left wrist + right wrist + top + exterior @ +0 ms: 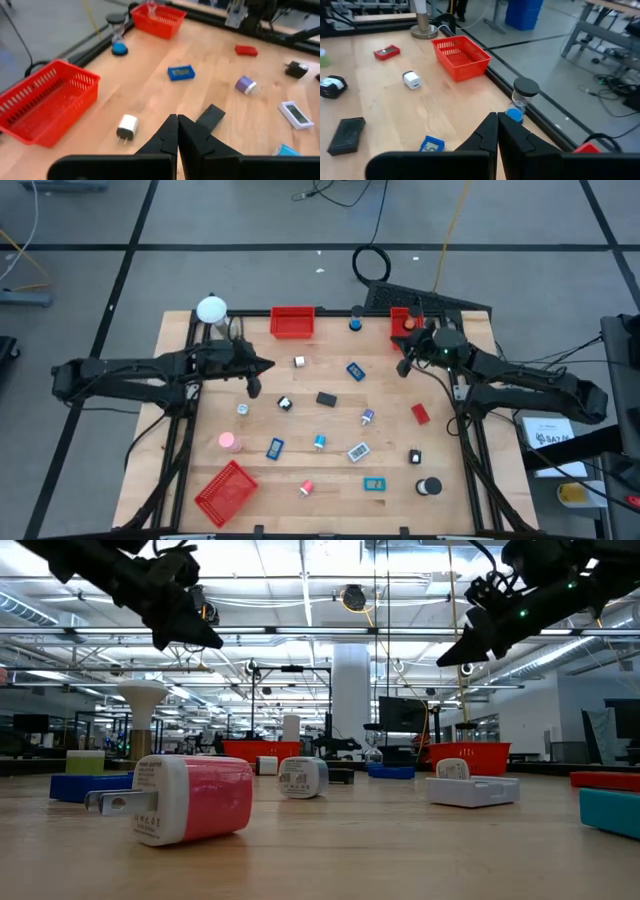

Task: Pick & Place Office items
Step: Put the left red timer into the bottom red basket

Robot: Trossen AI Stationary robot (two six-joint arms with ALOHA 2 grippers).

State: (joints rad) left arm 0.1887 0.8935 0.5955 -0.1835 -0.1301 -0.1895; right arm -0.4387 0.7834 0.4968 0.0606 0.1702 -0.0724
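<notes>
Small office items lie scattered flat on the wooden table: a white charger (299, 362), a blue rectangular piece (356, 370), a flat black piece (326, 399), a purple roll (367, 417), a red piece (420, 414) and a pink charger (229, 442) (190, 798). My left gripper (254, 387) (177, 120) hangs shut in the air above the table's left half; the white charger (127, 127) is just ahead of it. My right gripper (404, 366) (497, 118) is shut and raised near the far right corner, above bare wood next to the blue piece (432, 145). Neither holds anything.
Three red mesh trays: one at the far edge (292, 322), one at the far right (405, 326) behind my right gripper, one at the near left (228, 492). A blue hourglass (355, 323) stands between the far trays. A white ball on a stand (211, 310) occupies the far left corner.
</notes>
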